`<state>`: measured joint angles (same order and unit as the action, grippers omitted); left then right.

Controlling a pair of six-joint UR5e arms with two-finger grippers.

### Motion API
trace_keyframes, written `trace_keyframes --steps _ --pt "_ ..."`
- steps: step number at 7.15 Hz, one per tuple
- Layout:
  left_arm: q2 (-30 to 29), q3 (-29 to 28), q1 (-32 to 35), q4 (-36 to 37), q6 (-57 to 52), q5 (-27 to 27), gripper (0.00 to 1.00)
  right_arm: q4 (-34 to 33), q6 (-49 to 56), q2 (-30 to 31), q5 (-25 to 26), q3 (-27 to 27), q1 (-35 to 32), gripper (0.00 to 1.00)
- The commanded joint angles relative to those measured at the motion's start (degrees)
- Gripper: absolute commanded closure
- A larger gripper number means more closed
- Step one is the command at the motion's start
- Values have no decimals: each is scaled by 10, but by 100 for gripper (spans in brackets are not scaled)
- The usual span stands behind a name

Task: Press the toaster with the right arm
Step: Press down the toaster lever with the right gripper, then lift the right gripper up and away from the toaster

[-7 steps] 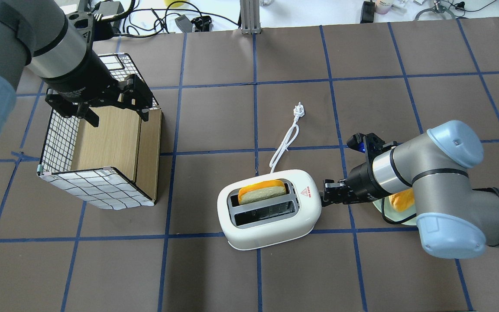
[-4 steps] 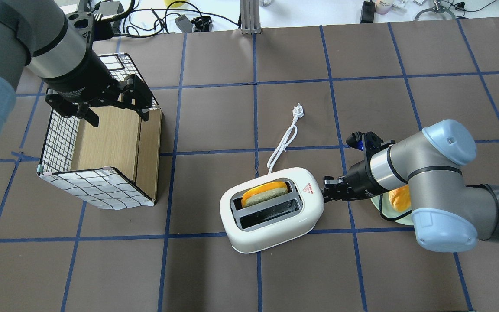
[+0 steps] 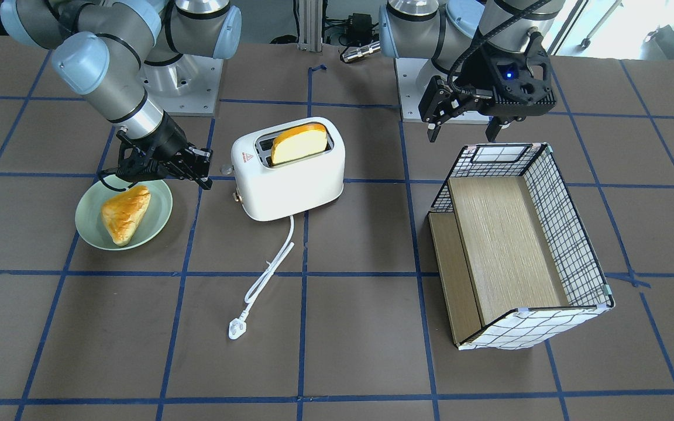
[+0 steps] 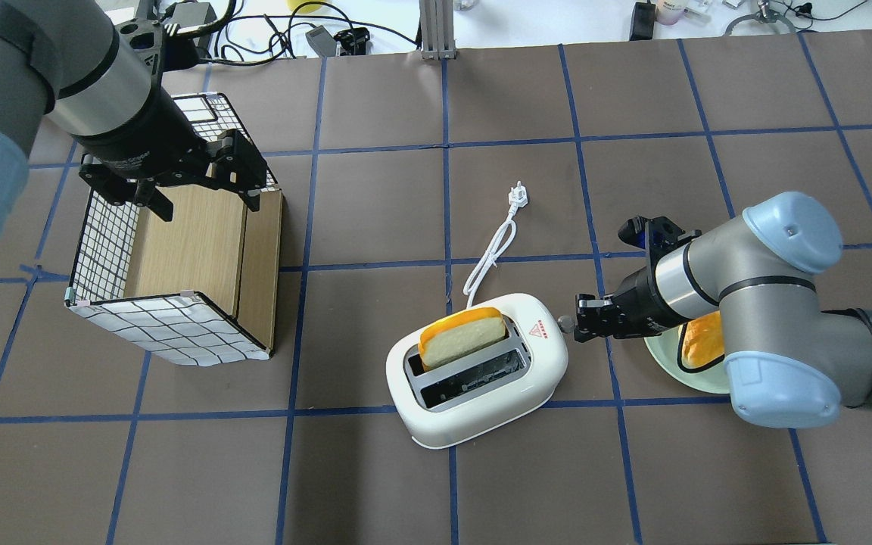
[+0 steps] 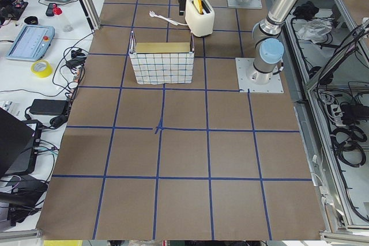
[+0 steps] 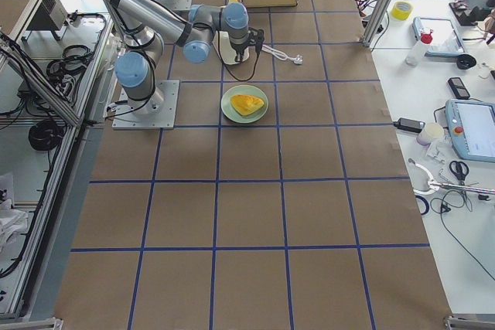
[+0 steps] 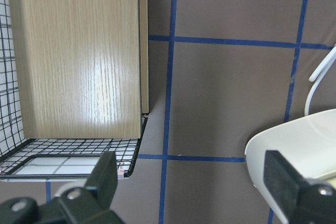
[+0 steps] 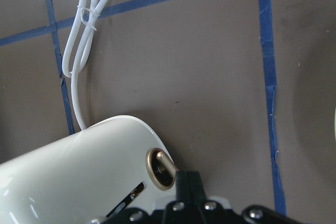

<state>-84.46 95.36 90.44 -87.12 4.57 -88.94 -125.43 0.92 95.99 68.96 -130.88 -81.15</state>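
The white toaster (image 4: 481, 382) lies near the table's middle, turned at an angle, with a yellow-crusted bread slice (image 4: 460, 341) standing high in its far slot. It also shows in the front view (image 3: 290, 169). My right gripper (image 4: 584, 327) is shut and empty, level with the toaster's end, its tip just beside the small lever knob (image 4: 566, 324). In the right wrist view the shut fingertips (image 8: 186, 182) sit next to a gold round knob (image 8: 160, 167) on the toaster's end. My left gripper (image 4: 205, 198) is open and hangs over the wire basket (image 4: 179, 325).
A green plate (image 3: 88, 225) with a pastry (image 3: 123, 213) lies under my right forearm. The white cord (image 4: 493, 253) and plug (image 4: 519, 197) run away from the toaster. The wire basket with wooden shelves (image 3: 518, 234) stands on my left side.
The bread slice has risen in the slot. My right gripper has drawn back a little from the toaster's end. The toaster has shifted slightly. The left arm has not moved.
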Motion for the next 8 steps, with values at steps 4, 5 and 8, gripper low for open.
trace_keyframes --steps 4,5,8 --pt "0 0 0 -1 0 1 0 228 45 63 135 178 -9 80" --pt "0 0 0 0 0 1 0 297 73 59 161 238 -9 67" --pt "0 0 0 0 0 0 0 376 101 55 186 326 -11 0"
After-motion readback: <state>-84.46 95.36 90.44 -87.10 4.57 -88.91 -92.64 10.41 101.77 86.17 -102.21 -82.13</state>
